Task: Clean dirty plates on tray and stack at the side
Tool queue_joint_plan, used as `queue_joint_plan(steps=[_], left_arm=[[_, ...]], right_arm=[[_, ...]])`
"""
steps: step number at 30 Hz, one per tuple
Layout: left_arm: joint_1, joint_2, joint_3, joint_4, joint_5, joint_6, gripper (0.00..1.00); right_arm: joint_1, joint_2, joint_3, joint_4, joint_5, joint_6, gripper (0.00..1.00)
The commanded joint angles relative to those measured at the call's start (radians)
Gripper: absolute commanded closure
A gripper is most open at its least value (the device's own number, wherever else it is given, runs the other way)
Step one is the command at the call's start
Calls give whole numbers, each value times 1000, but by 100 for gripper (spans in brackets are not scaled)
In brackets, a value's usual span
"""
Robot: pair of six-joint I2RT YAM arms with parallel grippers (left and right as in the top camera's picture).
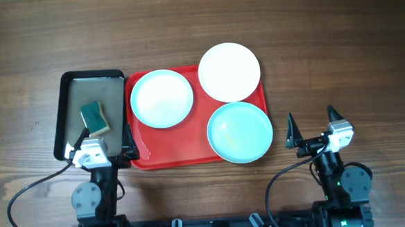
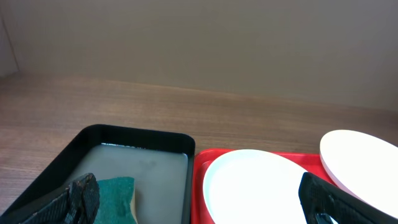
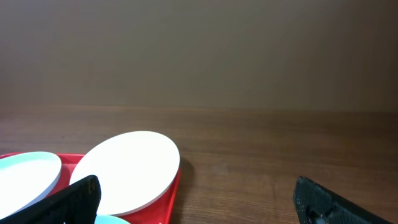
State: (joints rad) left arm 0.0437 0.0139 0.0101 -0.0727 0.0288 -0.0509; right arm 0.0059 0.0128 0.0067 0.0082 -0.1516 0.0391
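Note:
The red tray (image 1: 143, 155) lies mid-table with three plates. A mint-blue plate (image 1: 161, 98) sits at its left, a second mint-blue plate (image 1: 239, 132) at its front right, and the white plate (image 1: 229, 71) overhangs its back right rim. My left gripper (image 1: 101, 137) is open and empty at the tray's front left corner, over the black tray's near end. My right gripper (image 1: 311, 126) is open and empty over bare wood, right of the tray. In the left wrist view the left plate (image 2: 255, 186) lies between my fingers (image 2: 199, 199). The right wrist view shows the white plate (image 3: 127, 169).
A black tray (image 1: 67, 113) with a grey wet inside stands left of the red tray and holds a green-and-yellow sponge (image 1: 96, 118), also in the left wrist view (image 2: 115, 194). Bare wood table lies all around. A pale wall stands behind.

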Motion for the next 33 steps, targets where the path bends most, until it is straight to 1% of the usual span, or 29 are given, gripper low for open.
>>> queue_joint_plan(steps=[1,12,14,15,17,19,21,22,24,25,27,29,31,33], left_arm=[[-7,-6,-4,-3,15,-14,0],[-7,-6,-4,-3,15,-14,0],[-7,-6,-4,-3,16,-14,0],[-7,-6,-4,-3,15,-14,0],[-7,-6,-4,-3,16,-14,0],[-7,-6,-4,-3,16,-14,0],[-7,-6,-4,-3,11,-13,0],[-7,-6,-4,2,18,-14,0],[-7,-6,-4,6,58,-14,0],[-7,-6,-4,11,80,-19,0],[-7,-6,0,36,84,-67,0],[-7,-5,51,36,105,-70,0],[-7,24,149,-33,105,-69,0],[-6,120,331,-216,115,-61,0]], right_arm=[[5,-8,-1,2,18,-13,0],[5,-8,-1,3,19,-15,0],[5,-8,-1,7,86,-132,0],[5,-8,-1,4,85,-160,0],[5,-8,-1,-6,86,-173,0],[5,-7,-1,-5,110,-230,0],[5,-7,-1,6,99,-230,0],[5,-7,-1,22,98,-225,0],[5,-7,-1,97,8,-169,0],[5,-6,-1,141,-46,-99,0],[5,5,23,157,-58,30,0],[5,68,101,157,-114,73,0],[5,166,220,156,-196,81,0],[5,362,430,130,-300,95,0]])
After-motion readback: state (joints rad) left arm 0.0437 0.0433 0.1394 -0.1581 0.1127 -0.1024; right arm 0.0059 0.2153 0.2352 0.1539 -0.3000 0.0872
